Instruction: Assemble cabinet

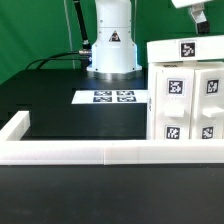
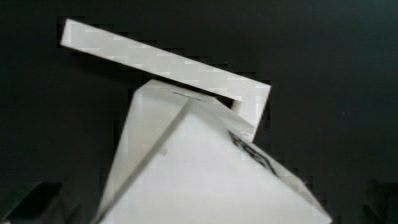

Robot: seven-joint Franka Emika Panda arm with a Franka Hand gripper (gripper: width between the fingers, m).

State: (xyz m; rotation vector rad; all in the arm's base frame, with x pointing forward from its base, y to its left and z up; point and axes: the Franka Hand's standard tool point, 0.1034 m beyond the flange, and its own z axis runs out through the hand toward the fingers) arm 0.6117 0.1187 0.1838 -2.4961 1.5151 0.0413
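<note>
Now: claw [image 1: 203, 13] spread wide, holding nothing, hanging above the cabinet [image 1: 188, 100]. Cabinet standing on the worktop [image 1: 50, 100], exterior view's right. Probably needs to go straight down.

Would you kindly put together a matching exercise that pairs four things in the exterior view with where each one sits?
Things:
1. marker board
2. cabinet parts
3. border rail
4. robot base

Places:
A. runs along the near edge of the table, turning back at the exterior view's left
B. stands at the back, behind the middle
C. grouped at the exterior view's right
D. lies flat mid-table

Pairs: 1-D, 2-C, 3-A, 4-B.
</note>
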